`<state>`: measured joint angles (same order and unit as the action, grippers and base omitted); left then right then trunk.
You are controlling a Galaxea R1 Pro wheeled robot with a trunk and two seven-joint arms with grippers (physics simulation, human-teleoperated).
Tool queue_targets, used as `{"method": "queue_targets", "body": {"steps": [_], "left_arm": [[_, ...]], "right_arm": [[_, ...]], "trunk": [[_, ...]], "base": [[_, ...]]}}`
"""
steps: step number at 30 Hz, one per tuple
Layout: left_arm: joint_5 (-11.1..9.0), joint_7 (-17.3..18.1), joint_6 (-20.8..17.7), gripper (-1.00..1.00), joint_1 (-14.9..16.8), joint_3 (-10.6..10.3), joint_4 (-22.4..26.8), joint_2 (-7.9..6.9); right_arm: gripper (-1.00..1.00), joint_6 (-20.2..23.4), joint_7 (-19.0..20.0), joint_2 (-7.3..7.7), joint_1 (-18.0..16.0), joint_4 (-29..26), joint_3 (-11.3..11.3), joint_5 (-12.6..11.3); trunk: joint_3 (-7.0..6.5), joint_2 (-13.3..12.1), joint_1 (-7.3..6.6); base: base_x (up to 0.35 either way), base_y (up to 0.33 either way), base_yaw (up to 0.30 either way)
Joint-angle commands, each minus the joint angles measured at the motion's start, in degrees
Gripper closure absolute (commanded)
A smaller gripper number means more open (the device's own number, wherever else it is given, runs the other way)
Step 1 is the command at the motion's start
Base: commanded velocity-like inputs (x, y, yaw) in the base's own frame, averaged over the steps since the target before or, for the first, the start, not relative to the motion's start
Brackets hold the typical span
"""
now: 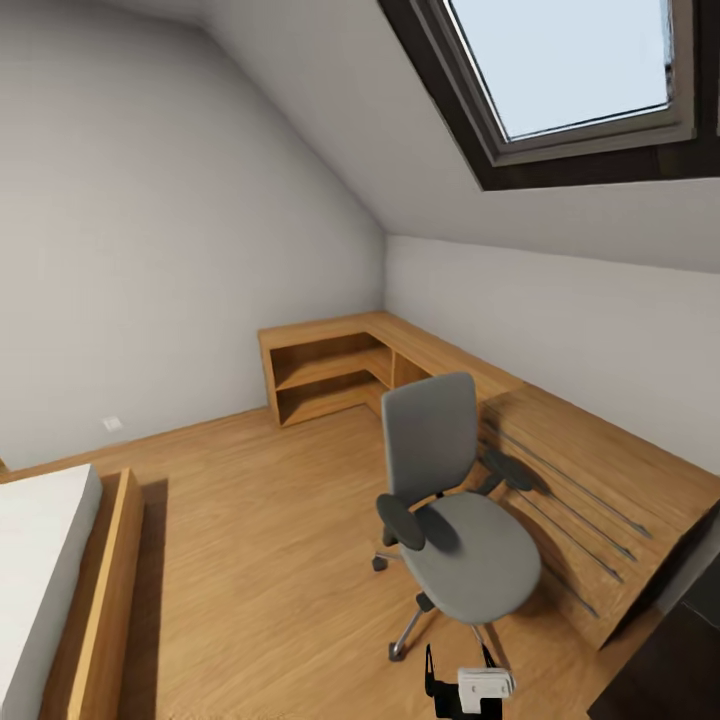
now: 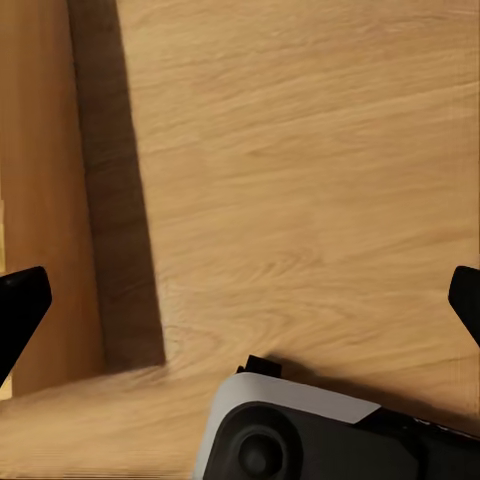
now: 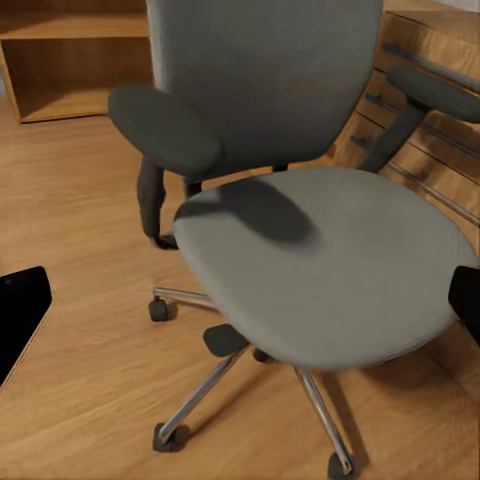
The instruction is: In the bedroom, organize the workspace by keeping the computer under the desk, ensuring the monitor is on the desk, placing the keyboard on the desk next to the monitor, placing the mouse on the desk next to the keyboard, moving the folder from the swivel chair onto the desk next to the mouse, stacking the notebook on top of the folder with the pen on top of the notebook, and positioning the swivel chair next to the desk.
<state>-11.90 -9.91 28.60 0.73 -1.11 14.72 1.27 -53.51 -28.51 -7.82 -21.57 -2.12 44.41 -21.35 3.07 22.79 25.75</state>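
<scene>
In the head view, the swivel chair (image 1: 455, 520) stood at centre right of the frame, against the low wooden cabinet (image 1: 590, 480), seat bare; the right gripper (image 1: 462, 690) showed at the bottom edge. In the left wrist view, the left gripper (image 2: 240, 300) hung spread wide over floor (image 2: 300, 150), holding nothing. In the right wrist view, the right gripper (image 3: 240, 300) was likewise spread and empty, facing the chair seat (image 3: 320, 260). The step in hand appeared to be repositioning the chair; the next move called for gripping an armrest (image 3: 165, 125).
</scene>
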Motion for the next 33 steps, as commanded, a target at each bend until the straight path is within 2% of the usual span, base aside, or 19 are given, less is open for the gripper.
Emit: {"method": "queue_targets", "body": {"steps": [1, 33], "left_arm": [[-0.28, -0.15, 0.2, -1.0, 0.06, -0.14, -0.02, 0.0], [0.11, 0.57, 0.3, -1.0, 0.06, -0.54, 0.57, 0.05]], "right_arm": [[-1.0, -0.1, -0.33, -0.01, -0.04, 0.01, 0.5, -0.27], [-1.0, -0.01, -0.23, -0.01, -0.04, 0.01, 0.5, -0.15]], "trunk": [[0.13, 0.13, 0.03], [0.14, 0.13, 0.03]], "base": [[0.0, 0.0, 0.279], [0.0, 0.0, 0.279]]}}
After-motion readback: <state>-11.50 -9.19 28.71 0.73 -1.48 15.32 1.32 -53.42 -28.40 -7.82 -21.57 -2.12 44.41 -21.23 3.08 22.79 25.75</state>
